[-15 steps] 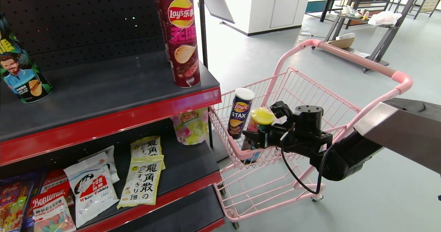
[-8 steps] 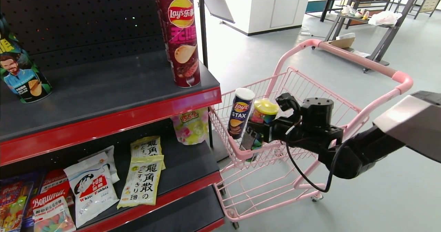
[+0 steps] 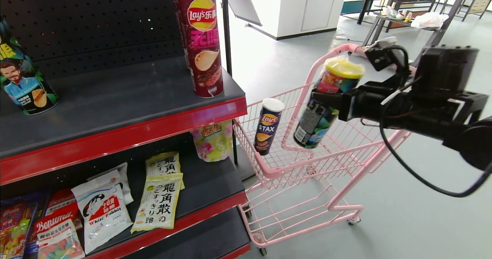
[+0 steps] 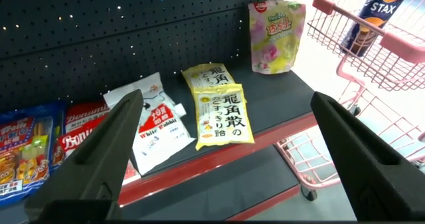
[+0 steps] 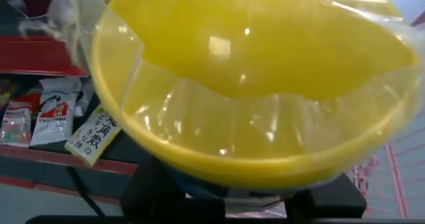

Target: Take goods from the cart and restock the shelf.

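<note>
Above the cart (image 3: 269,171), clear of its basket rim: one yellow-lidded canister (image 3: 317,117), tilted, top uppermost and base swung toward the shelving. My right hand (image 3: 330,99) pinches it high on the body, just under the lid (image 5: 252,84), which carries a loose clear film. In the basket's corner nearest the shelving: one blue canister (image 3: 268,126), white-capped, upright. Upper shelf board (image 3: 115,97): one tall maroon canister (image 3: 201,40) at the front right corner, one dark green canister (image 3: 25,82) at the left edge, and bare board between them, which I judge the likely berth. Lower shelf board (image 4: 285,98): sweet packets (image 4: 222,117) lying flat, my left hand (image 4: 222,141) poised before them, fingers spread wide, carrying nothing. Handling note, my estimate: a light, stiff tube with a glossy wrap, apt to slip or pivot in so high a pinch and to dent if squeezed. A mid-body hold would steady it better, and it wants righting before it meets the board.
</note>
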Available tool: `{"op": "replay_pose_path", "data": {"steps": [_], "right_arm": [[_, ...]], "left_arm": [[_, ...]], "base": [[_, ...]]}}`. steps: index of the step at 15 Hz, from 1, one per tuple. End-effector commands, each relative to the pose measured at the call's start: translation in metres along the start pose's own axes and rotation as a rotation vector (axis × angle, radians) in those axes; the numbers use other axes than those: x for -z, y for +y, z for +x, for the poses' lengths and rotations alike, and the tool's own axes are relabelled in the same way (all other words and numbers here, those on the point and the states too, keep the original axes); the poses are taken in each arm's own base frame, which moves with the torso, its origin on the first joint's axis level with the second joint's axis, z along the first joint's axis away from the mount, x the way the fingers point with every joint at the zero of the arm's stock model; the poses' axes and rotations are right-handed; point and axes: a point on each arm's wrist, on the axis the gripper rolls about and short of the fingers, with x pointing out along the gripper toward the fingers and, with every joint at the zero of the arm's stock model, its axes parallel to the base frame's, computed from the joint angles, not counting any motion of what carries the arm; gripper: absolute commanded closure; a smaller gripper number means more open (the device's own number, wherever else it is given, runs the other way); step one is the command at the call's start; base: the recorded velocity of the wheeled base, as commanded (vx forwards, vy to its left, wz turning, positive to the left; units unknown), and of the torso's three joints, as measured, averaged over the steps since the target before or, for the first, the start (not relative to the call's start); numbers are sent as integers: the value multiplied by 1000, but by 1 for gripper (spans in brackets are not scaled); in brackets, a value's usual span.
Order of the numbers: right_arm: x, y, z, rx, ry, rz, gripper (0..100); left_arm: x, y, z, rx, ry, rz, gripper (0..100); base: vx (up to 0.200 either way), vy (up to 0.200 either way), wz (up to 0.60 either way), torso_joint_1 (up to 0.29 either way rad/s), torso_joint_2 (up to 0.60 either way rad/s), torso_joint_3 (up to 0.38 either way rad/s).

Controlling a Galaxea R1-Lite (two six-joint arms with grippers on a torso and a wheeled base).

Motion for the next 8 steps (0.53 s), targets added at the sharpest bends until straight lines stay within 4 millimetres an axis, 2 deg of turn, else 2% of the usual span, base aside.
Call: {"op": "replay_pose_path", "data": {"steps": [1,2,4,6,8], "right_arm": [[-53,22,-108,189,-41,-19,100],[-48,28,-135,244,31,-9,100],[-25,45,-177,150,63,20,100],[-5,56,-197,66,74,11,100],[12,57,-205,71,103,-4,100]], "left_arm": [[0,0,0,0,2,0,0],[0,0,0,0,0,0,0],[0,0,0,0,2,0,0],[0,0,0,0,2,0,0],[0,0,0,0,2,0,0]], "base": [[0,0,0,0,0,0],[0,0,0,0,0,0],[0,0,0,0,0,0],[0,0,0,0,0,0],[0,0,0,0,0,0]]}}
